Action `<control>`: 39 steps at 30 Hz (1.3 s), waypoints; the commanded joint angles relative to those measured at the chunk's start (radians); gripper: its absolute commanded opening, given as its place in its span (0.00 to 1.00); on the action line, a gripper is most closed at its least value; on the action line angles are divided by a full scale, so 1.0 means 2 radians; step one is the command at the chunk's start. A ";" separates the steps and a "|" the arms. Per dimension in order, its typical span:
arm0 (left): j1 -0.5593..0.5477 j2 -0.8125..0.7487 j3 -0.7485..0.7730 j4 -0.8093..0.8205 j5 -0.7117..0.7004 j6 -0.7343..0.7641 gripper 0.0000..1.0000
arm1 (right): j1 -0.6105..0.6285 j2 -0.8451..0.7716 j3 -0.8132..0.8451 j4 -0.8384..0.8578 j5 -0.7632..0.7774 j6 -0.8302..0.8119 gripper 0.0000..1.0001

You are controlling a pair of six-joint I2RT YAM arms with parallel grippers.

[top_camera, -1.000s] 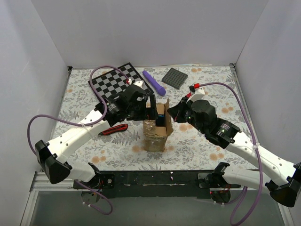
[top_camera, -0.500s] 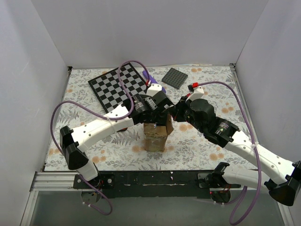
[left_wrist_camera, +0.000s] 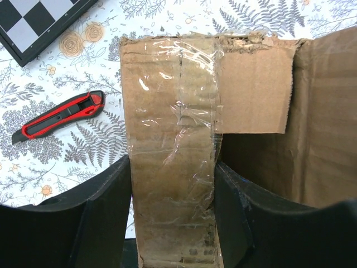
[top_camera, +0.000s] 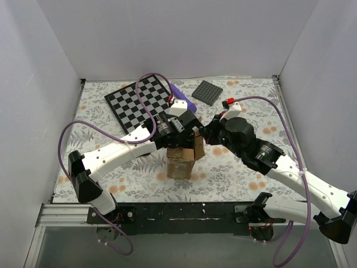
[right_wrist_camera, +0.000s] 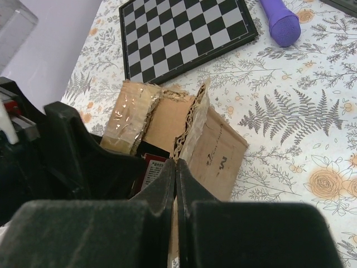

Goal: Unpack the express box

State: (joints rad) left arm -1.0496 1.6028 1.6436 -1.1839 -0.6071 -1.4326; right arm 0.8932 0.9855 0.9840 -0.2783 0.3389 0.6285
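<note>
The express box (top_camera: 180,163) stands mid-table with its flaps open. My left gripper (top_camera: 179,135) is right above it; in the left wrist view (left_wrist_camera: 172,163) its black fingers (left_wrist_camera: 106,212) press against both side edges of the glossy taped flap (left_wrist_camera: 167,111). My right gripper (top_camera: 202,135) is shut on the torn corrugated edge of the right flap (right_wrist_camera: 192,120), whose printed side (right_wrist_camera: 220,162) faces out; the gripper also shows in the right wrist view (right_wrist_camera: 177,165). A red and black item (right_wrist_camera: 150,167) lies inside the box.
A red utility knife (left_wrist_camera: 58,114) lies left of the box. The chessboard (top_camera: 139,100) lies at the back left, with a purple cylinder (right_wrist_camera: 279,19) and a dark grey square plate (top_camera: 207,92) behind the box. White walls enclose the table.
My left gripper has turned and closed on the taped flap. The box has shifted slightly left. The right gripper has stayed on its flap.
</note>
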 commanded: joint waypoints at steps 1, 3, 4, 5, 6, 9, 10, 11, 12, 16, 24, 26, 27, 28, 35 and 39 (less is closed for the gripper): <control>0.001 -0.046 0.003 0.000 -0.032 0.003 0.31 | 0.000 -0.013 0.016 0.013 0.027 -0.011 0.01; 0.001 -0.049 0.001 0.001 -0.033 -0.001 0.23 | -0.001 -0.013 0.014 0.013 0.028 -0.011 0.01; 0.001 -0.052 0.000 0.004 -0.032 -0.002 0.21 | 0.000 -0.014 0.013 0.013 0.028 -0.012 0.01; 0.001 -0.056 -0.003 0.008 -0.031 -0.001 0.20 | 0.000 -0.015 0.011 0.013 0.029 -0.012 0.01; 0.001 -0.063 -0.008 0.017 -0.030 0.000 0.17 | 0.000 -0.016 0.009 0.013 0.030 -0.012 0.01; 0.002 -0.078 -0.013 0.027 -0.032 -0.002 0.11 | -0.001 -0.018 0.004 0.013 0.031 -0.013 0.01; 0.006 -0.081 -0.018 0.030 -0.032 -0.003 0.09 | 0.001 -0.019 0.003 0.014 0.031 -0.012 0.01; 0.008 -0.086 -0.021 0.033 -0.032 -0.004 0.08 | 0.000 -0.020 0.003 0.014 0.031 -0.012 0.01; 0.009 -0.090 -0.026 0.040 -0.030 -0.005 0.07 | 0.000 -0.021 0.003 0.014 0.030 -0.012 0.01; 0.026 -0.139 -0.063 0.073 -0.018 -0.012 0.00 | 0.000 -0.025 0.003 0.015 0.025 -0.012 0.01; 0.102 -0.216 -0.148 0.164 0.098 -0.006 0.00 | 0.000 -0.033 -0.009 0.019 0.021 -0.010 0.01; 0.115 -0.226 -0.160 0.178 0.127 -0.003 0.00 | 0.001 -0.034 -0.010 0.022 0.020 -0.010 0.01; 0.117 -0.227 -0.167 0.185 0.134 -0.003 0.00 | 0.001 -0.034 -0.010 0.022 0.020 -0.011 0.01; 0.119 -0.227 -0.169 0.188 0.140 -0.003 0.00 | 0.000 -0.034 -0.010 0.022 0.020 -0.011 0.01; 0.126 -0.248 -0.199 0.237 0.179 -0.010 0.00 | 0.000 -0.039 -0.022 0.024 0.018 -0.010 0.01; 0.134 -0.263 -0.217 0.260 0.198 -0.016 0.00 | 0.000 -0.052 -0.039 0.034 0.017 -0.013 0.01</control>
State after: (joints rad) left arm -0.8127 1.1671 1.2213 -0.7570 -0.2207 -1.4536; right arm 0.9043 0.9234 0.9360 -0.2058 0.3119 0.6399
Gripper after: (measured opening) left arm 0.515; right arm 0.022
